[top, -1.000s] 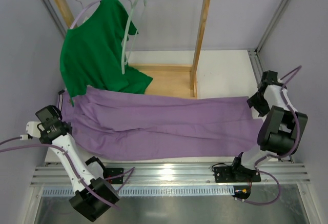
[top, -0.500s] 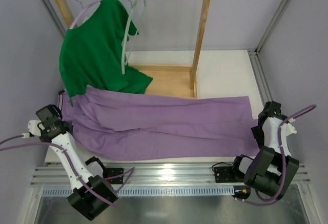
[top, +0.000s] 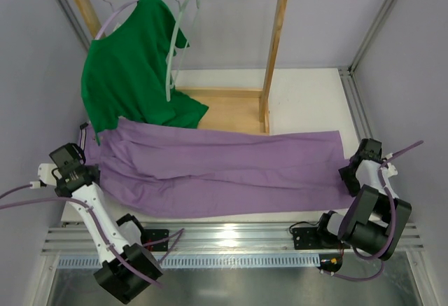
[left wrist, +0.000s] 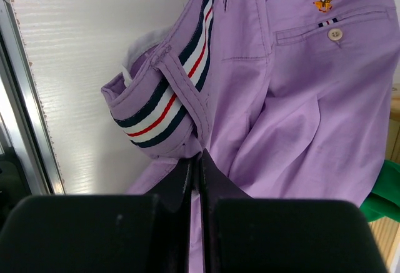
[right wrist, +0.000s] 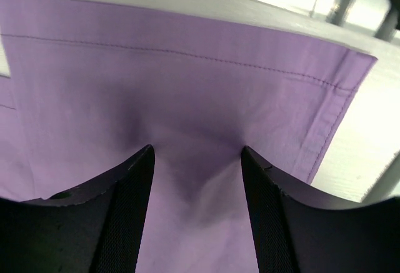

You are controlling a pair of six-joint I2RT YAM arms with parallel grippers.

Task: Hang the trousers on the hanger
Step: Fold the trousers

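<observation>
The trousers (top: 224,169) lie flat across the table (top: 308,103). My left pincer (left wrist: 199,155) is clenched on their waistband, and my right pincer (right wrist: 197,154) sits released astride the hem. If I lift now, that loose end could drag.

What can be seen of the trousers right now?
The trousers are lilac woven fabric, lying flat across the white table, waist left, hems right. The striped waistband is folded over; a buttoned back pocket shows. The left gripper pinches fabric below the waistband; the open right gripper presses a hem.
</observation>
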